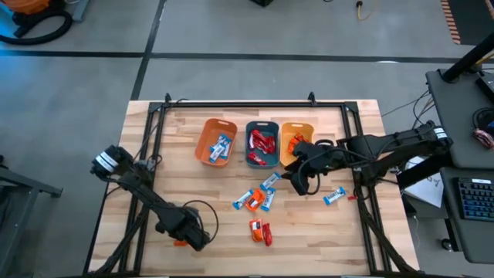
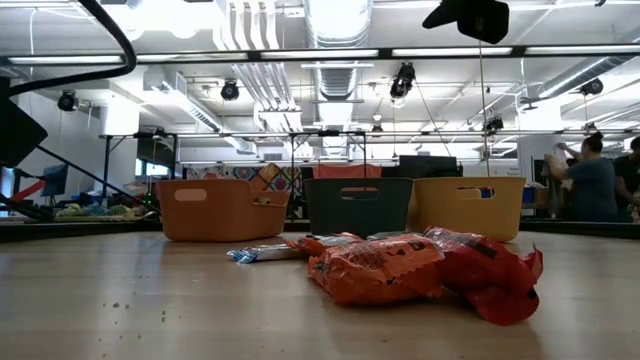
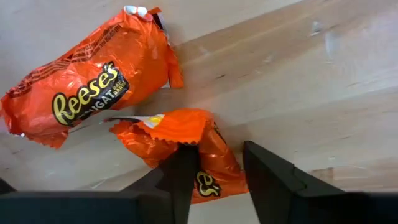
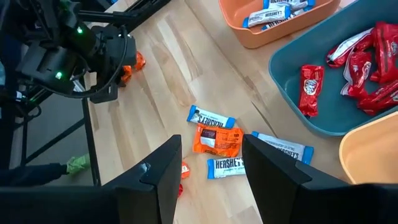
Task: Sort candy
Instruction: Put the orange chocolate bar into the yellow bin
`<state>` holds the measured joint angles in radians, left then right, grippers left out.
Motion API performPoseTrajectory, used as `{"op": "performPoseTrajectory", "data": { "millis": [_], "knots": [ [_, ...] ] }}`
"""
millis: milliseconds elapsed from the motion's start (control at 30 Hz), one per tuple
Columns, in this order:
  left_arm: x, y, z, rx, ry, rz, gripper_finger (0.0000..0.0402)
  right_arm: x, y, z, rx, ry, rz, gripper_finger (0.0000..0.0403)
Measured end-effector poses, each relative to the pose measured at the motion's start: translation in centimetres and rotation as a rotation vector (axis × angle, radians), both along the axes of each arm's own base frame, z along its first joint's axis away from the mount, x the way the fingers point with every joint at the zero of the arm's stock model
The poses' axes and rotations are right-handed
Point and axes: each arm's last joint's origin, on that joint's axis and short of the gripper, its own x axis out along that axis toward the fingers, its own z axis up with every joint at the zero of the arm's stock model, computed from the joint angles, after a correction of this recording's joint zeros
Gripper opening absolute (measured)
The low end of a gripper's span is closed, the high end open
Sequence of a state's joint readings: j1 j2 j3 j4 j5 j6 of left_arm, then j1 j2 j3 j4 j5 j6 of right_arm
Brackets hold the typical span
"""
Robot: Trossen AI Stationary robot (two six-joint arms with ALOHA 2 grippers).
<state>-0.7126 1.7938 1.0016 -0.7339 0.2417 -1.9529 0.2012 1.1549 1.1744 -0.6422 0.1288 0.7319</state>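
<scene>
My left gripper [image 1: 187, 234] is open, low over the table's near left. Two orange candies lie under it; the smaller one [image 3: 186, 152] reaches in between its fingers, and the larger one [image 3: 87, 81] lies beside it. My right gripper [image 1: 296, 177] is open and empty, above the table just in front of the yellow-orange bin [image 1: 296, 131]. In the right wrist view it looks down on a cluster of blue-and-white candies [image 4: 211, 117] and an orange one [image 4: 216, 140]. More candies lie flat on the table [image 1: 261, 230]. My left gripper comes down from above with a finger on each side of the smaller orange candy's end [image 3: 208, 180]. One finger [image 3: 181, 171] stands in front of the wrapper. I cannot tell whether it touches it. The candy lies flat on the table.
The orange bin [image 1: 202, 147] holds blue-and-white candies and the teal bin [image 1: 252, 145] holds red ones; both stand at the far middle beside the yellow-orange bin. One blue-and-white candy [image 1: 334, 196] lies apart at the right. People stand in the room behind [image 2: 590, 175].
</scene>
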Motion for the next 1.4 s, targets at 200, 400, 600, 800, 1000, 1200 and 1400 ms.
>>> {"op": "performPoseTrajectory", "data": {
  "millis": [200, 400, 600, 800, 1000, 1200, 1400],
  "knots": [
    [0.4, -0.4, 0.8, 0.019, -0.004, -0.013, 0.0039, 0.0, 0.0, 0.0, -0.009, 0.0, 0.006, 0.0155],
    [1.6, -1.1, 2.6, 0.04, -0.079, -0.059, 0.0006, 0.0, 0.0, 0.0, -0.018, 0.0, 0.017, 0.0159],
    [4.9, -3.2, 8.5, 0.026, -0.402, -0.249, 0.0002, -0.1, 1.0, 0.1, -0.074, -0.02, 0.109, 0.0157],
    [8.0, -4.3, 17.8, 0.245, -0.871, -0.596, 0.0001, 0.5, 2.9, 0.4, -0.167, -0.167, 0.256, 0.0153],
    [9.8, -1.7, 26.2, 0.613, -1.118, -0.716, 0.0001, 1.2, 5.0, 1.5, -0.205, -0.478, 0.342, 0.0155],
    [10.8, 2.1, 31.3, 0.88, -1.161, -0.732, 0.0, 1.6, 5.6, 4.0, -0.242, -0.799, 0.279, 0.0155],
    [12.4, 3.8, 31.6, 0.967, -1.11, -0.793, 0.0, 1.4, 5.2, 6.1, -0.356, -0.861, 0.182, 0.0172]
  ]
}}
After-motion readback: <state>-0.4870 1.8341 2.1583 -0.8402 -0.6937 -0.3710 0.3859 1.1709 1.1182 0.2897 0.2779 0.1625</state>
